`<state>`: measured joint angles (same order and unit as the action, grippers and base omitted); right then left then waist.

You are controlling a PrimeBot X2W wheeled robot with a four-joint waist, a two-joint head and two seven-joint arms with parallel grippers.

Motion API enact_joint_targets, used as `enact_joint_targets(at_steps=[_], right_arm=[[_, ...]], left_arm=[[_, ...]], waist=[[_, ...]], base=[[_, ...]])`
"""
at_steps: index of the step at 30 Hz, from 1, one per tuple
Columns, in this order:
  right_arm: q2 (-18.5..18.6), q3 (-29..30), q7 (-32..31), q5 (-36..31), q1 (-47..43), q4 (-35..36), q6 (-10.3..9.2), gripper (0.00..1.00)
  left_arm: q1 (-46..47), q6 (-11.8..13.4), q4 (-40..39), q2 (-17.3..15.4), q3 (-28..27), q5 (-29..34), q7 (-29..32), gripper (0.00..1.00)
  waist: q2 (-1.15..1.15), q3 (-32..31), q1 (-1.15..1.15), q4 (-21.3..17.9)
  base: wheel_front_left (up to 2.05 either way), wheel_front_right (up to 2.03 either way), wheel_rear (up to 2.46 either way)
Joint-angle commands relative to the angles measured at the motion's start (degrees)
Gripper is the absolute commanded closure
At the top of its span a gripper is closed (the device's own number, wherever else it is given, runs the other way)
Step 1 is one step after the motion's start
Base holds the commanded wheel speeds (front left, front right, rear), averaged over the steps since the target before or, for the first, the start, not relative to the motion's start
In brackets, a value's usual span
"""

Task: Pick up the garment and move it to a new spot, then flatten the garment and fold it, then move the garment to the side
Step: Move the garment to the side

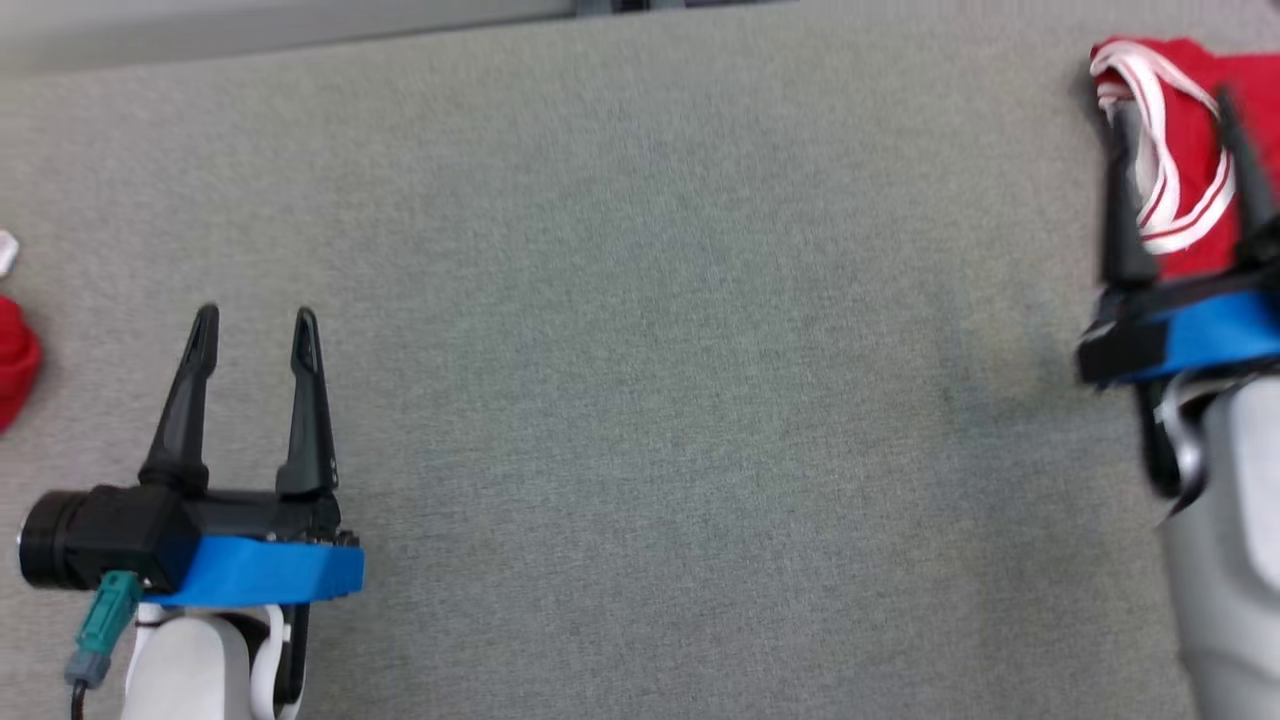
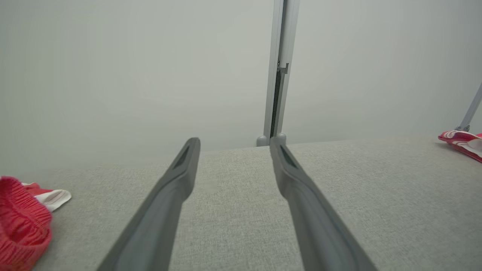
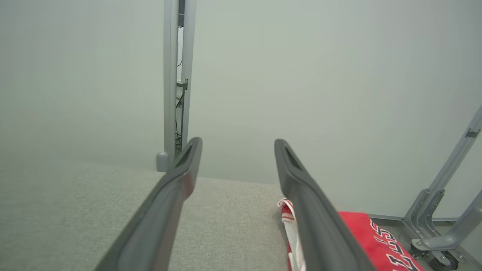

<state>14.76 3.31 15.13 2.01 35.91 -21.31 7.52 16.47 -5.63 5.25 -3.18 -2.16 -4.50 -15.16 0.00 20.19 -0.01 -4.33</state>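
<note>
- The red jersey (image 1: 1195, 120) lies at the upper right of the head view on the grey fabric surface (image 1: 640, 350), and runs off the frame's right edge.
- White trim with red stripes loops down its left side.
- At the far right edge of the left wrist view it (image 2: 461, 141) is a low, flat red-and-white shape.
- At the lower right of the right wrist view, its red cloth (image 3: 361, 237) carries dark, white-edged lettering.

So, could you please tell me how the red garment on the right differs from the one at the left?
The right garment shows white striped trim and dark lettering; the left garment is ribbed and bunched. The open right hand is over the right garment; the left garment lies apart from the open left hand. Both are red with some white, on the grey surface.
</note>
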Motion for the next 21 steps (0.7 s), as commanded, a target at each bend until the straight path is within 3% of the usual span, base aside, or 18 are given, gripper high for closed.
enact_joint_targets(at_steps=[1,10,21], right_arm=[[-1.3,-1.7,0.0,0.8,-3.2,0.9,-0.06,0.00],[-5.3,-3.0,0.0,3.0,-15.4,5.5,-0.06,0.00],[-8.9,-2.7,0.0,3.9,-29.6,11.9,-0.06,0.00]], left_arm=[[-1.5,0.4,0.6,-0.1,-0.3,-0.4,0.0,0.00],[-6.2,0.9,2.6,0.1,-0.9,-1.1,0.0,0.00],[-11.7,1.2,3.5,0.2,-1.0,-1.5,0.0,0.00]], waist=[[0.00,-3.4,0.01,1.2],[0.00,-9.6,0.01,3.0],[0.00,-14.6,0.01,2.6]], base=[[0.00,0.00,0.00],[0.00,0.00,0.00],[0.00,0.00,0.00]])
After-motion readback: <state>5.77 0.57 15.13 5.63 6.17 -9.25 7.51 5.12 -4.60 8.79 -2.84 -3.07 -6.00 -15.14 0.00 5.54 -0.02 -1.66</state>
